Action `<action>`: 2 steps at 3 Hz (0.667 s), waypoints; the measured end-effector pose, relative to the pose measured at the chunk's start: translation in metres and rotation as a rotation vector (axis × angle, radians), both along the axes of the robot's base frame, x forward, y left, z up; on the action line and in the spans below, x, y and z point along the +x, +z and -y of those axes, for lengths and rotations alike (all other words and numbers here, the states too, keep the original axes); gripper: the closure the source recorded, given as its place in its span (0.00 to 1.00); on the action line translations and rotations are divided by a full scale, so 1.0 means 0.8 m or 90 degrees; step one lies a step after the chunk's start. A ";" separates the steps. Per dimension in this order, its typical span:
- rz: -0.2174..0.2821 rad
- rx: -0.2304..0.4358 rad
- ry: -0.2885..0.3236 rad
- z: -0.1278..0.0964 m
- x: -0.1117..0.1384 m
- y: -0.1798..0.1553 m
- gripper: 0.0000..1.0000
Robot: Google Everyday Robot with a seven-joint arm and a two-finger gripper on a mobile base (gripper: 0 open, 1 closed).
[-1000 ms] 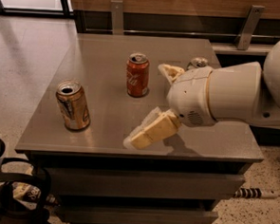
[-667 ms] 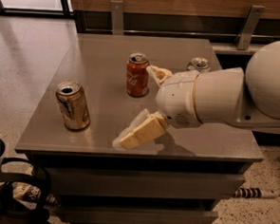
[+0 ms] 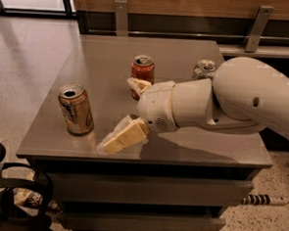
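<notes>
The gold can (image 3: 76, 108) stands upright near the front left corner of the table (image 3: 104, 51), its top opened and its side dull and worn. The gripper (image 3: 119, 113) hangs just right of it, fingers spread wide and grasping nothing. There are three cans, one of each colour. The red can (image 3: 143, 71) stands mid-table, its lower half partly hidden behind the upper finger. The silver can (image 3: 204, 69), toward the right edge, is half hidden by the arm (image 3: 253, 99).

No legible lettering on the cans (image 3: 76, 109)
</notes>
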State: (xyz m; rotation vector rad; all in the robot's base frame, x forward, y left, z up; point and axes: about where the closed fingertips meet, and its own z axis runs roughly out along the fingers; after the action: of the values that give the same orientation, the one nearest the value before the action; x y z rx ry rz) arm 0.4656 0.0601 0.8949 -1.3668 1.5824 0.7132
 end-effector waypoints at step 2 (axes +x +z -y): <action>-0.033 0.101 0.035 -0.052 0.030 -0.023 0.00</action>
State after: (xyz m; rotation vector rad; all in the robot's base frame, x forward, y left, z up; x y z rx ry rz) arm 0.4897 0.1015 0.8764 -1.2885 1.4985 0.8950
